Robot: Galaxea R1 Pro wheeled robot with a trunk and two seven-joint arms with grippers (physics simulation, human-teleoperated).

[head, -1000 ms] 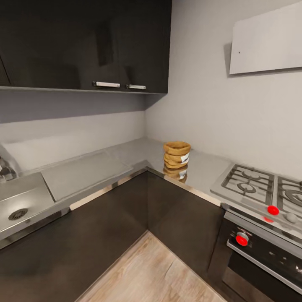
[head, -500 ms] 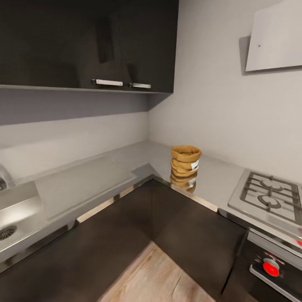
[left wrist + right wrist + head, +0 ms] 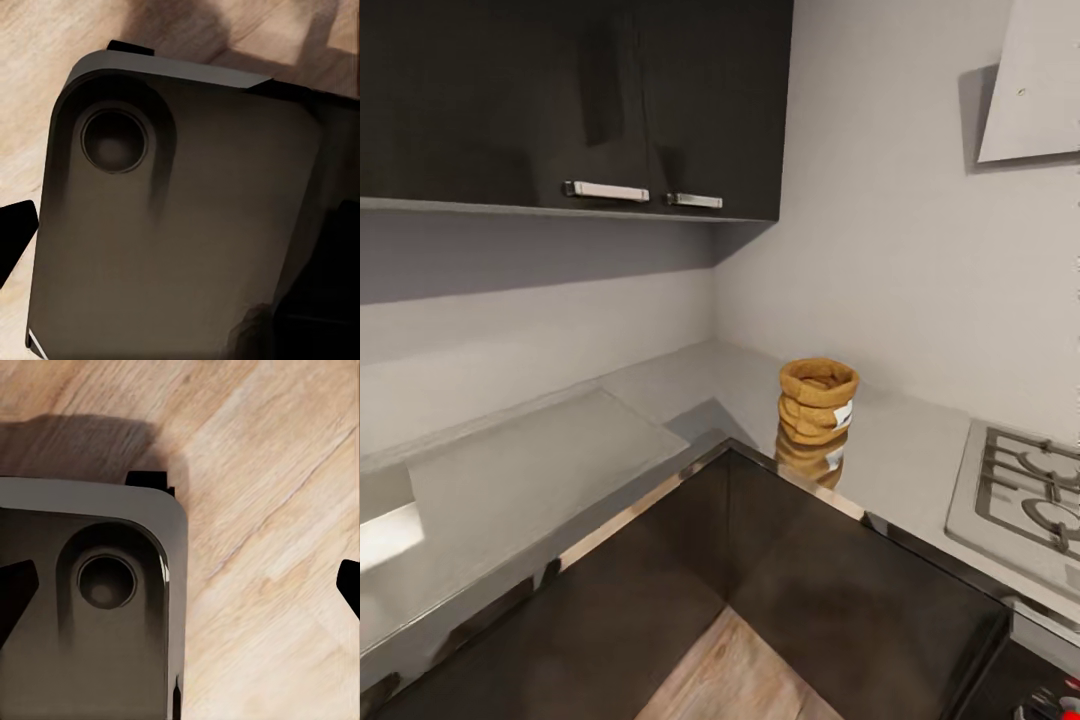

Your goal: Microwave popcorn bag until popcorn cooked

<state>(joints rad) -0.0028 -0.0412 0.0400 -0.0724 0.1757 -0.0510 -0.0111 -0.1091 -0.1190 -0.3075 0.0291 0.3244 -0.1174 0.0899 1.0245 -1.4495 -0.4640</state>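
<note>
The popcorn bag (image 3: 818, 400), a small tan crumpled sack with a rolled rim, stands upright on the grey countertop (image 3: 530, 470) near the inner corner, its reflection showing on the slab below it. The popcorn is hidden inside the sack. The microwave is out of view. In the right wrist view my right gripper (image 3: 180, 600) hangs open over the wood floor (image 3: 285, 472) beside my dark base (image 3: 90, 607), its black fingertips (image 3: 15, 596) far apart. My left gripper (image 3: 180, 240) looks down on the base (image 3: 187, 225), with one fingertip (image 3: 13, 236) at the frame's edge, also open.
A gas hob (image 3: 1025, 495) sits in the countertop right of the bag. Dark upper cabinets (image 3: 560, 100) hang over the left run and a white hood (image 3: 1040, 90) over the hob. Dark lower cabinet fronts (image 3: 840, 600) enclose a wedge of wood floor (image 3: 730, 670).
The head camera has moved closer and turned left: the sink has slid out at the left, the hob and oven toward the right edge. The bag stands where it was.
</note>
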